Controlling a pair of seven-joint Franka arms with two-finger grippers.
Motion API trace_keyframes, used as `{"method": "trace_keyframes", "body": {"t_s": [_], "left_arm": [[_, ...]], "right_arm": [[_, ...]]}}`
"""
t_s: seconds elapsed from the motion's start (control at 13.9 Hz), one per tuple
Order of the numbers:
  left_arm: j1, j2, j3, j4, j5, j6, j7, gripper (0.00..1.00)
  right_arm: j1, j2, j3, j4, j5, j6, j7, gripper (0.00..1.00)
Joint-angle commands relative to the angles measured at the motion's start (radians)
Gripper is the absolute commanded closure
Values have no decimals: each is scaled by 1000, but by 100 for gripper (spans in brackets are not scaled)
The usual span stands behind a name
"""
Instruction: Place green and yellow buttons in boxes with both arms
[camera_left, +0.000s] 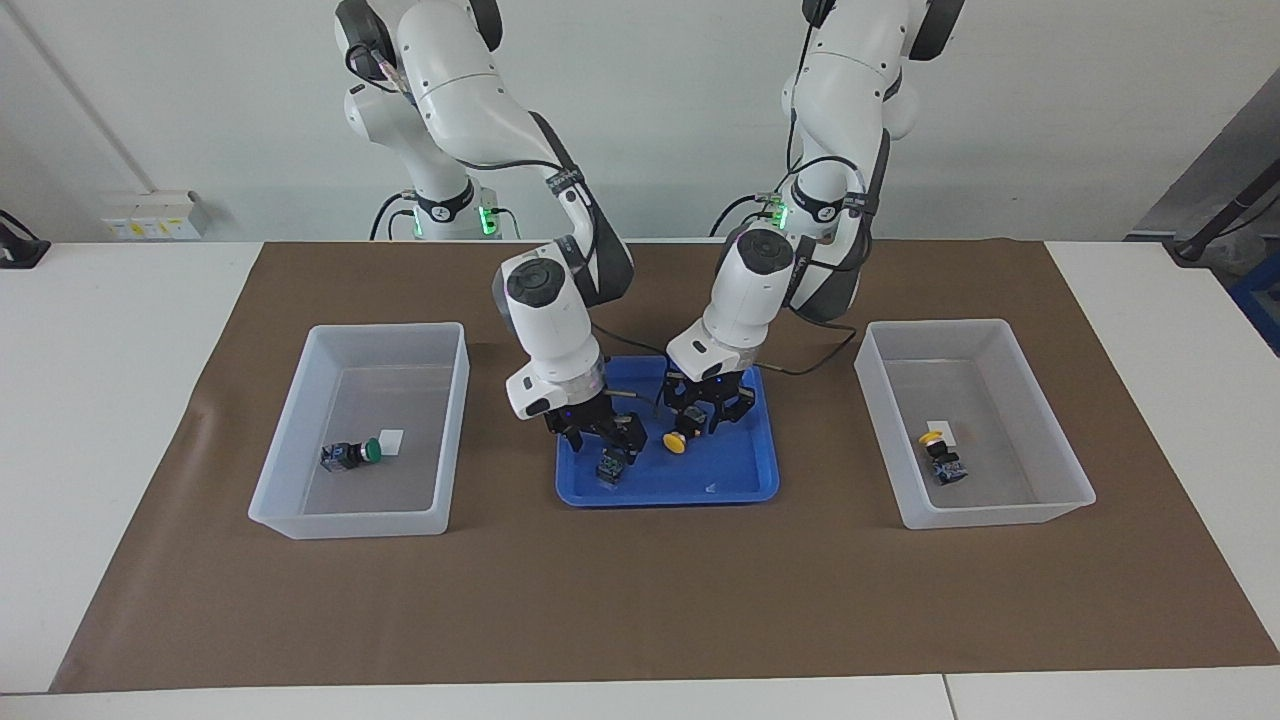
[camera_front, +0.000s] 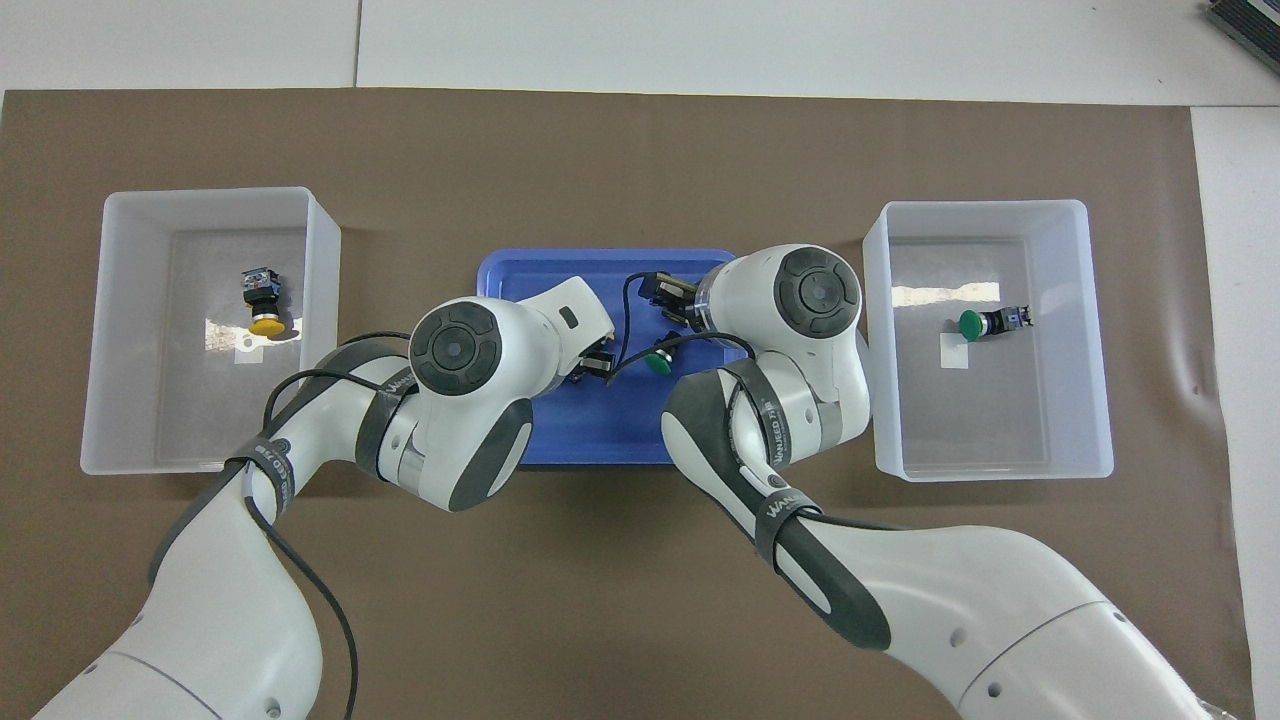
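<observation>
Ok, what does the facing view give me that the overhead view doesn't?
Facing only: the tray's yellow button at the left gripper, and a third button by the right gripper. Overhead only: the tray's green button; the arms cover the other two. Both: the blue tray, a boxed green button in one white box and a boxed yellow button in the other white box.
</observation>
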Motion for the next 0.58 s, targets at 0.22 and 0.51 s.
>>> {"method": "trace_keyframes", "body": {"t_s": [0.22, 0.51], "left_arm": [[-10, -5, 17, -37, -10, 40, -5, 81], [42, 7, 17, 18, -10, 10, 3, 100]], "right_arm": [[4, -8, 5, -25, 21, 1, -48, 68], [3, -17, 3, -8, 22, -45, -34, 100]]}}
